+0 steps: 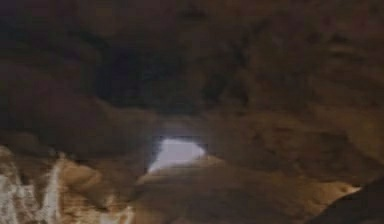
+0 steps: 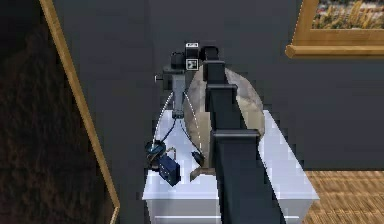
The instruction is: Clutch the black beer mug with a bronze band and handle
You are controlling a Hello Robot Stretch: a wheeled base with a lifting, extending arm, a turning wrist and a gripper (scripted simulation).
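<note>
Arm side view: the arm (image 2: pixel 232 170) is a dark bar rising from the bottom edge over a white cabinet (image 2: pixel 285 175). On the cabinet top, near its left front corner, sits a small dark object (image 2: pixel 165 166) with bluish glints. It is too blobby to confirm as the black beer mug, and no bronze band or handle can be made out. The gripper (image 2: pixel 172 135) hangs left of the arm's far end, fingers (image 2: pixel 176 118) pointing down toward that object. Fingertips end just above it in the picture; contact or gap can't be told. Finger spread can't be told, and neither can whether anything is held, since the object stands on the cabinet right at the fingers. Two white marker squares (image 2: pixel 190 62) sit above the gripper body. A pale round thing (image 2: pixel 255 112) lies behind the arm on the cabinet. Wood-edged frame (image 2: pixel 75 110) at left, wood floor (image 2: pixel 348 195) at lower right, dark wall (image 2: pixel 330 110) behind, framed picture (image 2: pixel 338 25) top right.

Forward view: dark brown rough surfaces with one bright white patch (image 1: pixel 177 153) near the middle; nothing identifiable.
</note>
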